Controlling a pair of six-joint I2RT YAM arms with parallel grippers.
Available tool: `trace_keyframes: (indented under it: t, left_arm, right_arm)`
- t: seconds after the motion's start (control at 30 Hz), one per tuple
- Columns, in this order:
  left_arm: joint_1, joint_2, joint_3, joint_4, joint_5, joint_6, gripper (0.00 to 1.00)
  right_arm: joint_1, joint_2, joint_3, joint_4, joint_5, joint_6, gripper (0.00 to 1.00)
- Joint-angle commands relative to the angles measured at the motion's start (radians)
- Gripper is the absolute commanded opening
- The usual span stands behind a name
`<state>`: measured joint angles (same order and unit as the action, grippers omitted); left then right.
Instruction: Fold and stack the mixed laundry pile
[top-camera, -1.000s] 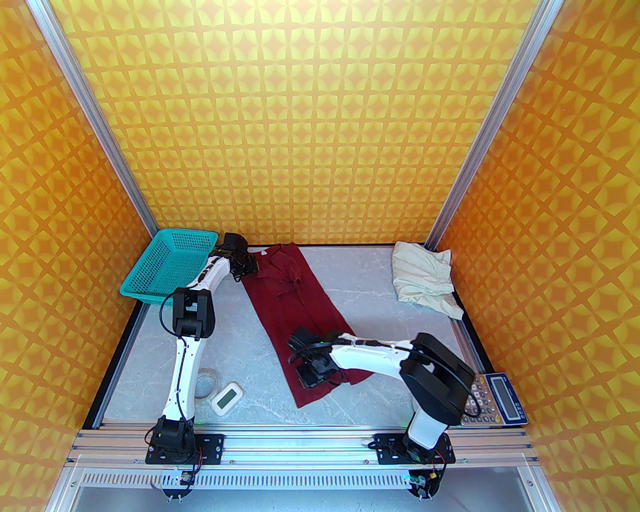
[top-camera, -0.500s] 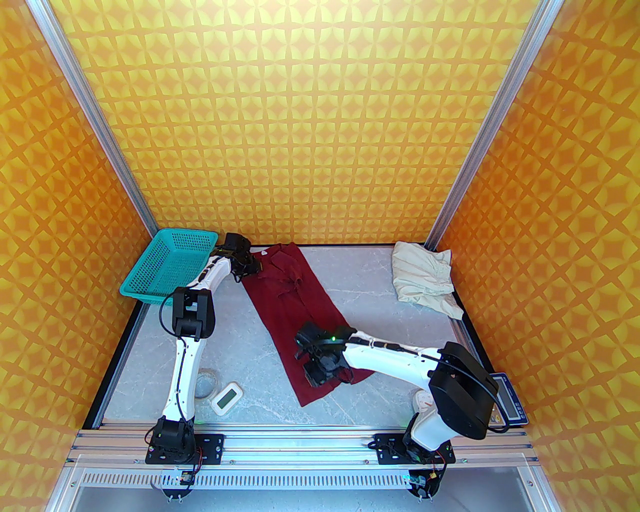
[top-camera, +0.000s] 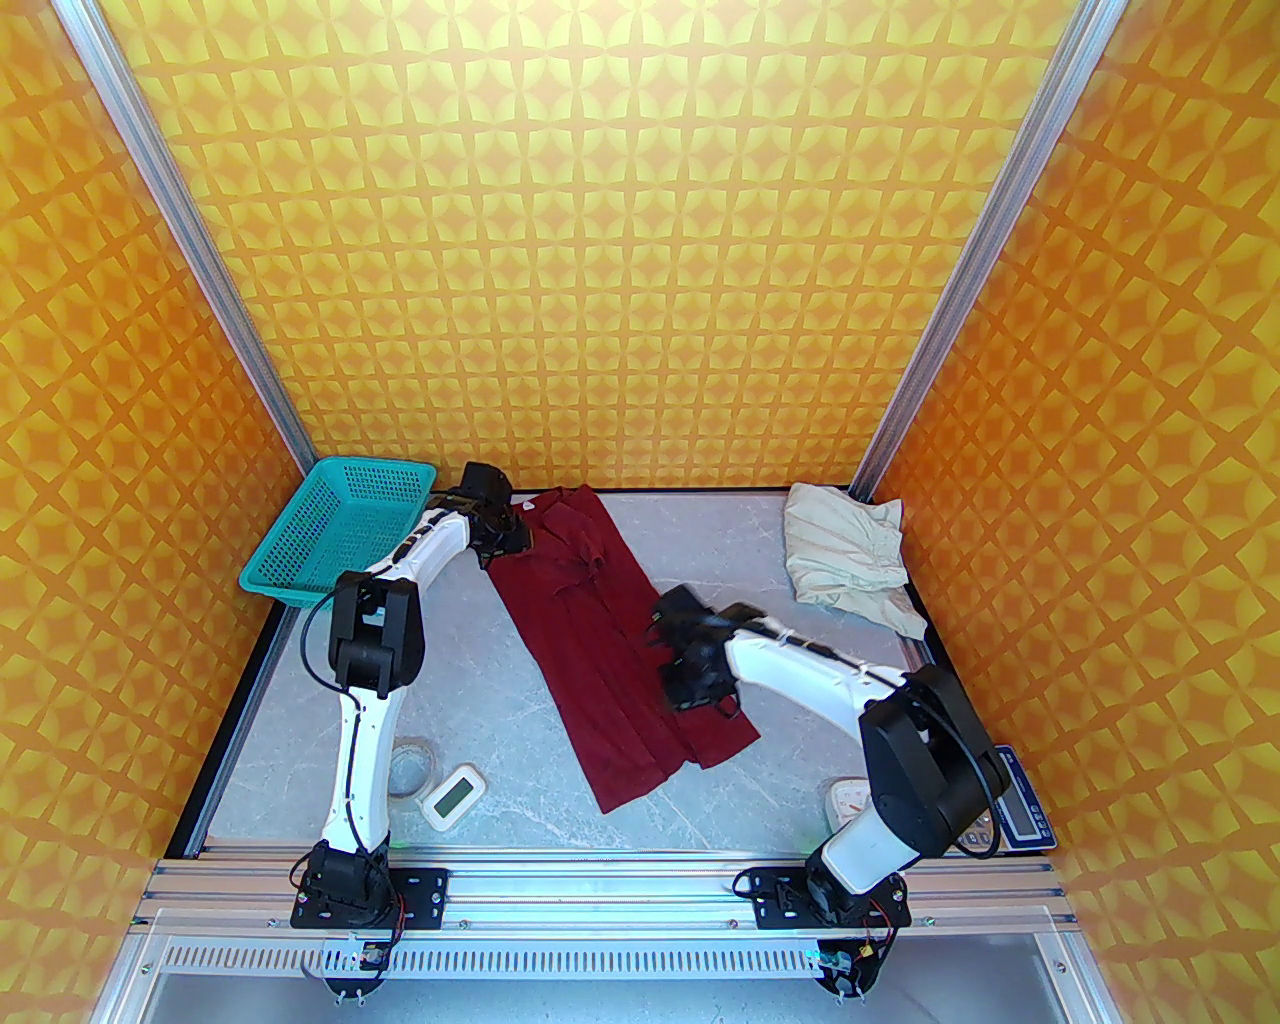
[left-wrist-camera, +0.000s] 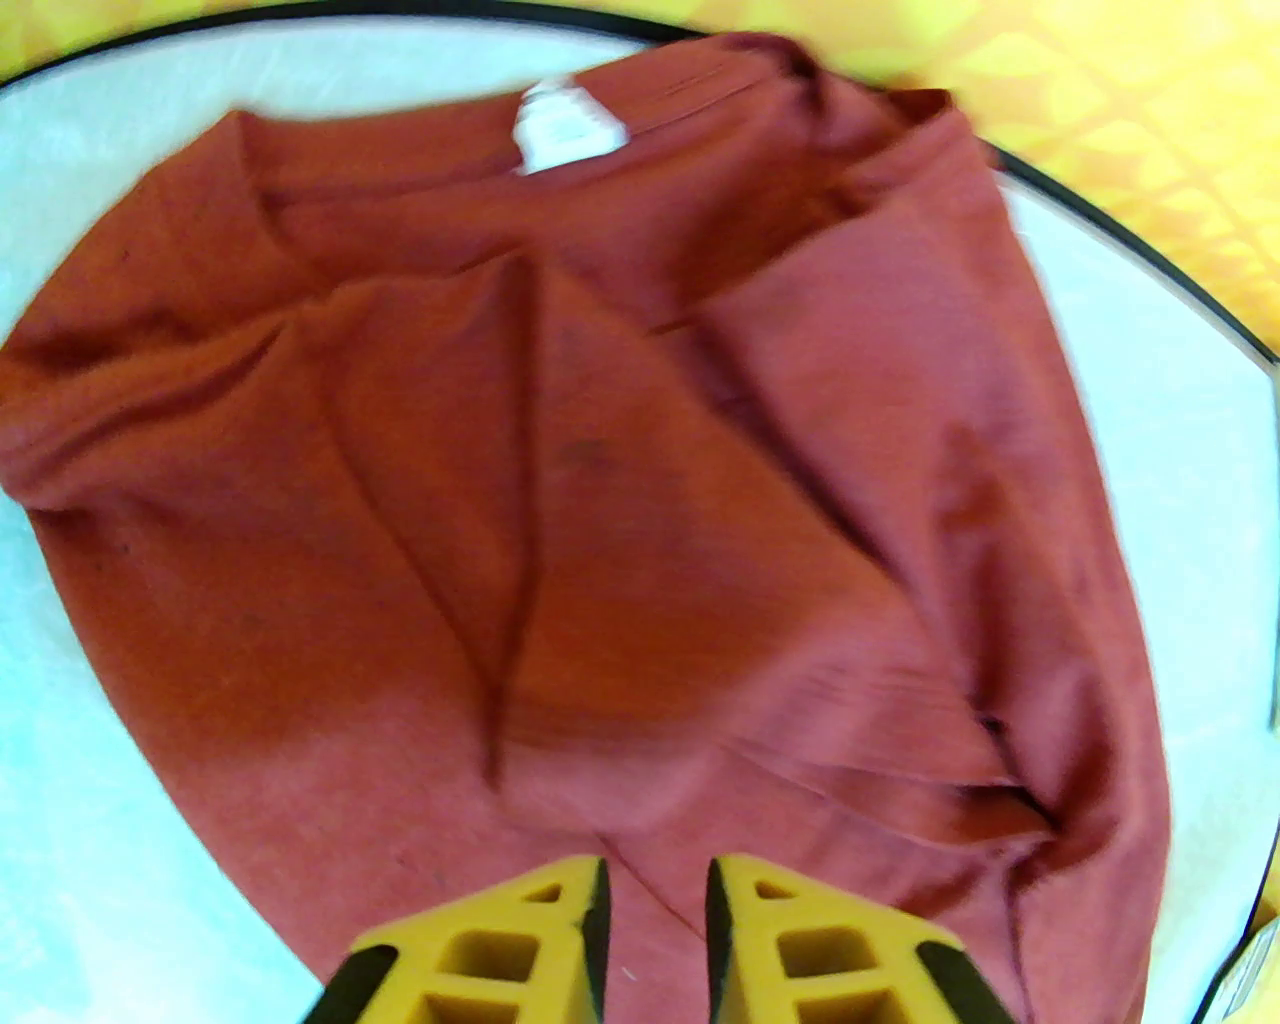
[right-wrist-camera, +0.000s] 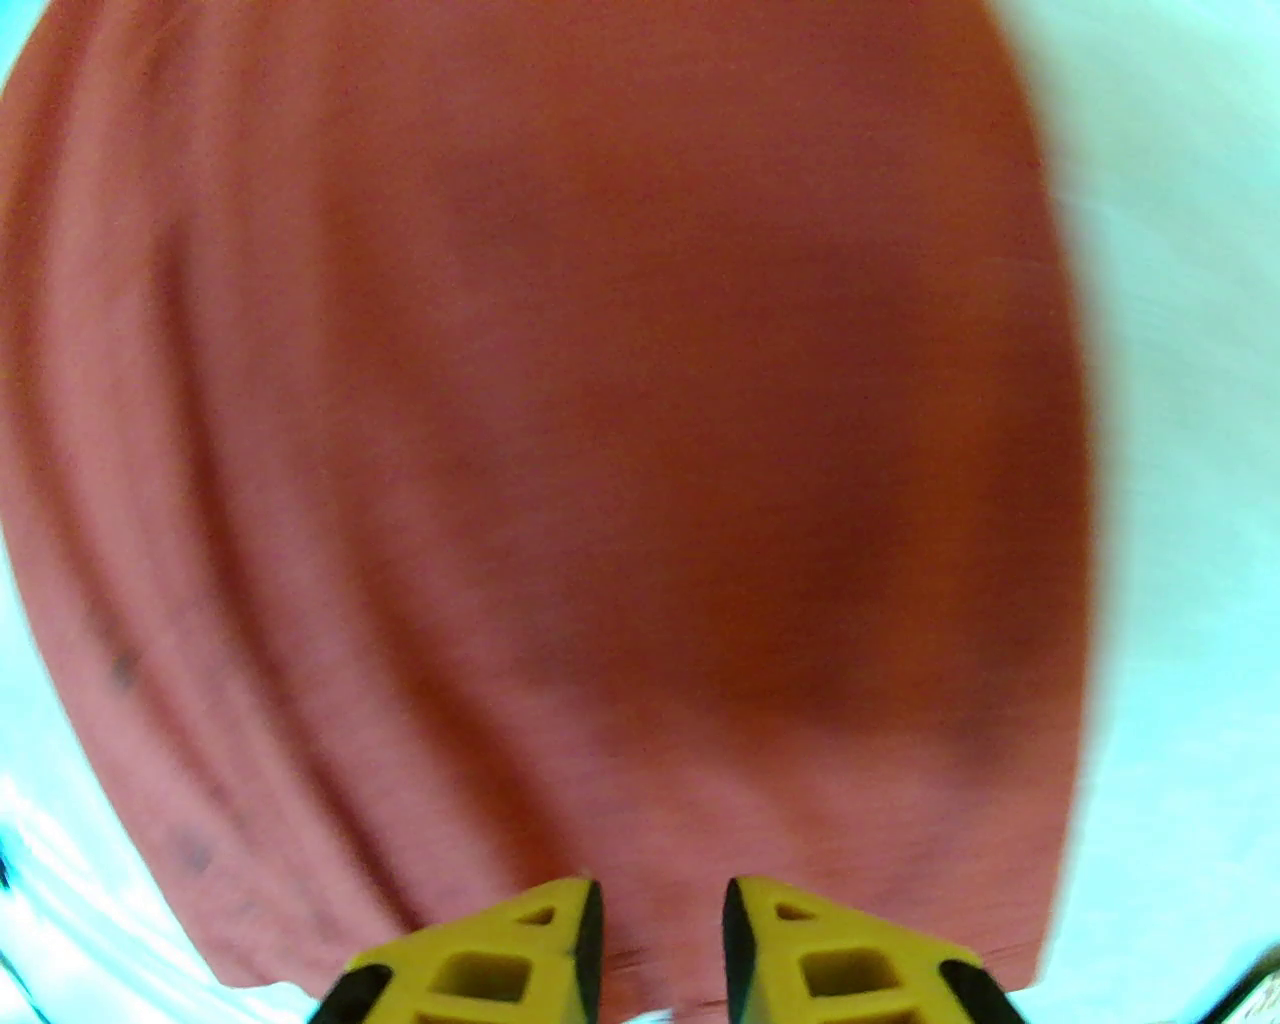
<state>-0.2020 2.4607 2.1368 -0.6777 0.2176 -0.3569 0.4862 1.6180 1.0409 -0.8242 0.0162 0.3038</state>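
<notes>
Right pincer (right-wrist-camera: 660, 940) left the red T-shirt (top-camera: 590, 640) hem, moved up its right edge; left pincer (left-wrist-camera: 652, 930) by the far table (top-camera: 480, 700) edge loosened. Both slightly apart, empty; cross-fold looked pending.

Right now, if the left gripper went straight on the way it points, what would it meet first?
Most likely the large dark red cloth T-shirt, spread just ahead of the left gripper; how near is unclear.

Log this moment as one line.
left gripper open above red T-shirt near collar | right gripper open above T-shirt | cream garment crumpled, far-right corner
</notes>
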Motion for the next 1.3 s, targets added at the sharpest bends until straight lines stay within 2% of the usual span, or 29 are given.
trace_keyframes:
  t: [0.0, 0.07, 0.23, 0.33, 0.57, 0.73, 0.87, 0.97, 1.13, 1.27]
  left_arm:
    - [0.001, 0.083, 0.077, -0.02, -0.019, -0.034, 0.21]
    - [-0.002, 0.124, 0.132, -0.032, -0.002, -0.04, 0.21]
    - [-0.013, 0.224, 0.263, -0.063, 0.045, -0.047, 0.21]
    - [-0.016, 0.252, 0.287, -0.045, 0.078, -0.058, 0.21]
    - [-0.033, 0.267, 0.288, -0.015, 0.12, -0.04, 0.2]
    - [-0.049, 0.281, 0.305, -0.009, 0.179, 0.006, 0.19]
    - [-0.061, 0.293, 0.327, -0.014, 0.206, 0.032, 0.19]
    - [-0.073, 0.3, 0.328, 0.004, 0.236, 0.039, 0.18]
    - [-0.093, 0.33, 0.357, 0.024, 0.254, 0.034, 0.19]
    - [-0.097, 0.334, 0.36, 0.06, 0.268, 0.027, 0.19]
  right_arm:
    - [-0.022, 0.022, -0.042, 0.009, 0.036, 0.035, 0.23]
    - [-0.022, 0.058, -0.06, 0.017, 0.045, 0.037, 0.2]
    - [0.014, 0.048, -0.137, 0.055, -0.032, 0.075, 0.17]
    - [0.085, 0.022, -0.188, 0.07, -0.075, 0.124, 0.17]
    - [0.319, -0.054, -0.314, 0.155, -0.174, 0.315, 0.17]
    - [0.335, -0.136, -0.303, 0.103, -0.124, 0.331, 0.19]
    - [0.288, -0.168, -0.185, 0.011, -0.074, 0.26, 0.21]
    - [0.178, -0.14, -0.069, 0.002, -0.075, 0.167, 0.21]
    - [-0.007, 0.039, 0.198, 0.088, -0.097, 0.054, 0.21]
    - [-0.087, 0.246, 0.418, 0.21, -0.119, 0.009, 0.19]
